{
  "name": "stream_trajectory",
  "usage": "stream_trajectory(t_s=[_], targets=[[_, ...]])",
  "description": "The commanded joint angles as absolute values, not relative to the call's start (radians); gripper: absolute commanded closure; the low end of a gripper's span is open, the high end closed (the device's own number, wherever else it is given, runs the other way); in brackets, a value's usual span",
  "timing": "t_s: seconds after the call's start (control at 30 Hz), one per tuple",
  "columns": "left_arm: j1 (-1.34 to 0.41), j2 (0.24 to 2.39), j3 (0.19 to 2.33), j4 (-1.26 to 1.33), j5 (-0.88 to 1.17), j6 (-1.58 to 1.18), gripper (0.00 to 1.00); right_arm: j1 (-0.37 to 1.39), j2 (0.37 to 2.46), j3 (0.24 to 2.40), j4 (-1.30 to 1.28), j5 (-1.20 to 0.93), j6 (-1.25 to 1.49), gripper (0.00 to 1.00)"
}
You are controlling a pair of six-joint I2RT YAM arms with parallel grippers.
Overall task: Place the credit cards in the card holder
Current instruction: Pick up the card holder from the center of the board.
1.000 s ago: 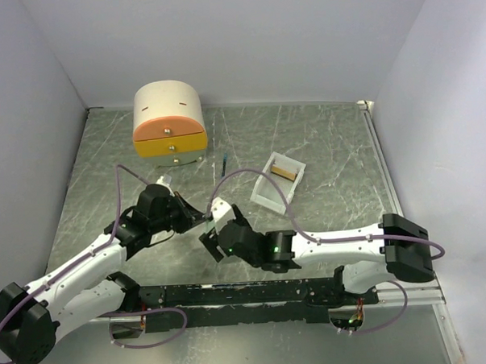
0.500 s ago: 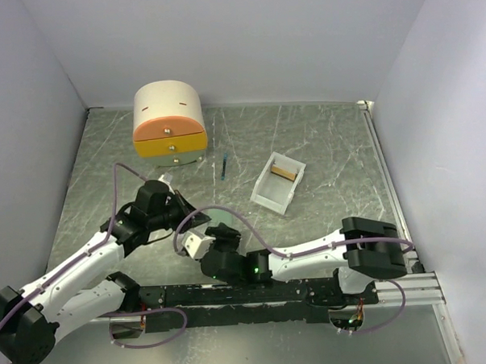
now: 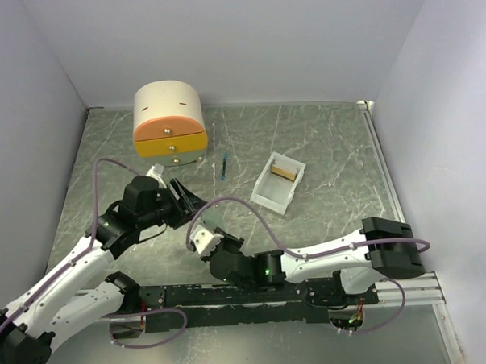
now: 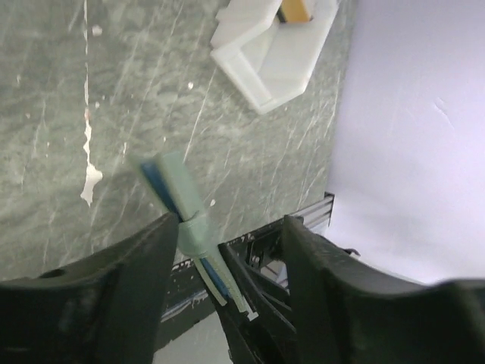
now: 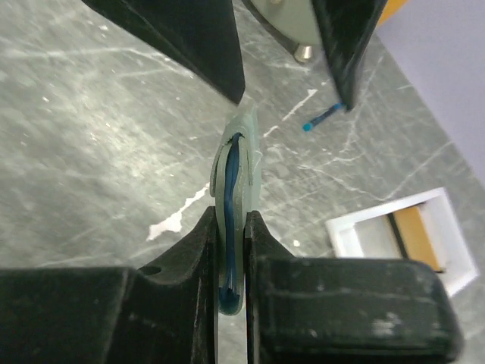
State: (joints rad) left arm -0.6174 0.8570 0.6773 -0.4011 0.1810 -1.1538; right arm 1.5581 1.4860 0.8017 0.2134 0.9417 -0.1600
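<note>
Right jaws pinching card holder (edge-on), left jaws spread

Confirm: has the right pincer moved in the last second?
Yes. In the top view the right pincer, shut on the card holder, has turned and risen slightly.

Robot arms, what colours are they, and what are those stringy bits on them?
Both the left arm and the right arm have smooth white shells with chunky black joints. A thin purple cable loops loosely along each one. Tiny green lights glow near the right arm's wrist. The fingers are plain matte black, flat and tapering.
</note>
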Motion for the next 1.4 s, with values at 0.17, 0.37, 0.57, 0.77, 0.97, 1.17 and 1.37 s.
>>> stream_trajectory(t_s=[0.17,0.37,0.57,0.77,0.97,1.17,1.37], targets=[[-0.621,0.743,0.807,-0.51,-0.027,-0.987,0.19,1.507,1.358,0.874,-0.007,0.794,0.396,1.0],[-0.621,0.713,0.816,-0.492,0.074,-0.891,0.07,1.46,1.3,0.912,-0.069,0.725,0.568,1.0],[-0.62,0.676,0.73,-0.391,0.22,-0.888,0.08,1.316,1.116,0.821,-0.023,0.578,0.768,1.0],[-0.621,0.642,0.655,-0.243,0.388,-1.023,0.12,1.246,0.878,0.662,0.072,0.586,0.989,1.0],[-0.621,0.619,0.518,0.039,0.488,-1.178,0.12,1.246,0.711,0.505,0.321,0.58,1.013,1.0],[-0.621,0.655,0.464,0.287,0.514,-1.299,0.1,1.247,0.701,0.515,0.372,0.543,1.01,1.0],[-0.621,0.655,0.415,0.437,0.47,-1.363,0.13,1.246,0.727,0.485,0.462,0.502,1.04,1.0]])
